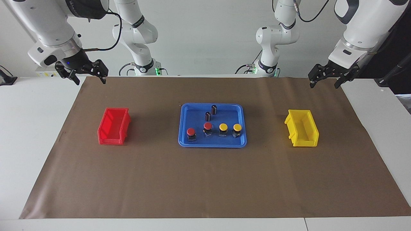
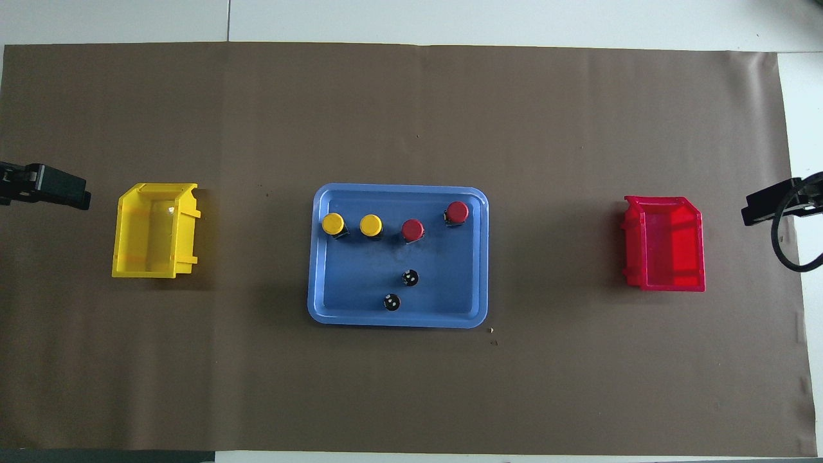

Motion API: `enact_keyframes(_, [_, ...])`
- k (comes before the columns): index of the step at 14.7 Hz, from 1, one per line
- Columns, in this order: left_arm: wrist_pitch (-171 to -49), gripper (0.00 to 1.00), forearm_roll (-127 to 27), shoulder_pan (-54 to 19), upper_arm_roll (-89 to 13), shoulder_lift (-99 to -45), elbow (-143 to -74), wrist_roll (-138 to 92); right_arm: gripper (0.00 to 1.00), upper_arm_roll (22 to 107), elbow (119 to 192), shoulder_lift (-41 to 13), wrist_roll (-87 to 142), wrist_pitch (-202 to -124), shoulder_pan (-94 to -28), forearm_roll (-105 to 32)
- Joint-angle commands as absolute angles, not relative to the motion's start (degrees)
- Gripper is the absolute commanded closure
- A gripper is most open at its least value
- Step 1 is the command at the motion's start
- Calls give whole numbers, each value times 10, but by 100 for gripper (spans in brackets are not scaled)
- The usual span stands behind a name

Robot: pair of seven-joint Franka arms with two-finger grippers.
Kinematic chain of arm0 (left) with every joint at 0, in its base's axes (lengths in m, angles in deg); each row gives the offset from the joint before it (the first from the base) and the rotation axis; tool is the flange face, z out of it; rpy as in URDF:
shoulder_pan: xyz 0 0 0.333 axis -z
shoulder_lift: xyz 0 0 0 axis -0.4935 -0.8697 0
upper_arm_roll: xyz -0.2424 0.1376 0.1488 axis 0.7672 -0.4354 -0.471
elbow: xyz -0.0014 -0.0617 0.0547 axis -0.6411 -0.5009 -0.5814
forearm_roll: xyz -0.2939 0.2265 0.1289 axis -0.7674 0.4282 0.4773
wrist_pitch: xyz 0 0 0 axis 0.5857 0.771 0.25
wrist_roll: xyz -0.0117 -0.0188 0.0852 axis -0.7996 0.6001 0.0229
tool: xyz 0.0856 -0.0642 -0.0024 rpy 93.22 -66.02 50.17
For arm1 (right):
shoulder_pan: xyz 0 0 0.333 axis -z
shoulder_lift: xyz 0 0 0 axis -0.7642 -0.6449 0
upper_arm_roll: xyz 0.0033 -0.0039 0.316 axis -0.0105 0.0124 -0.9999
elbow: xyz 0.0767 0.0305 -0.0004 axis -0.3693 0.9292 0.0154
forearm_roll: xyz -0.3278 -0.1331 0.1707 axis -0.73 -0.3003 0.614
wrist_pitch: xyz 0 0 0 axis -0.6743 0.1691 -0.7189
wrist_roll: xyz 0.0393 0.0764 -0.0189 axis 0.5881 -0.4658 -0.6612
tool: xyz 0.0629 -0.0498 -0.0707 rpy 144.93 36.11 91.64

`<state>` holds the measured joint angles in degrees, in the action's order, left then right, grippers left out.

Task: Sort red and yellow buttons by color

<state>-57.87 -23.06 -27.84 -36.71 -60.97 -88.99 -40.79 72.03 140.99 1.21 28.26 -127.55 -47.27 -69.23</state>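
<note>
At the right arm's end of the surface point(image 1: 38, 128), as seen in the facing view, the right gripper point(image 1: 87, 77) hangs in the air over the middle of the brown paper sheet's short edge, its jaws apart and holding nothing. Below it on the sheet sits the red bin point(image 1: 114, 126), open side up. At the middle of the sheet lies the blue tray point(image 1: 186, 141), which carries all four buttons in a rough row along its side farther from the robots: the first red button point(image 1: 191, 133), slightly farther from the robots than the rest; the second red button point(image 1: 207, 128) just beside it; then the first yellow button point(image 1: 223, 129) and the second yellow button point(image 1: 237, 130), side by side, toward the left arm's end. All four stand upright, caps up, apart from one another. Nearer to the robots in the same tray stand two dark capless cylinders point(image 1: 211, 112), close together and upright. Toward the left arm's end of the sheet sits the yellow bin point(image 1: 301, 128), open side up. Over the middle of the sheet's short edge at that end hangs the left gripper point(image 1: 325, 81), its jaws likewise apart and holding nothing. Both arms wait.
</note>
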Motion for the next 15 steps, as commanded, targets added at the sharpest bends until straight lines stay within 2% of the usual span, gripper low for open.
enact_keyframes(1, [-574, 0, -239, -284, -366, -594, -905, -412, 0, 719, 1418, 21, 272, -1282, -469, -688])
enact_keyframes(15, [-574, 0, -239, -284, -366, -594, -905, -412, 0, 716, 1419, 22, 273, -1284, -476, -695])
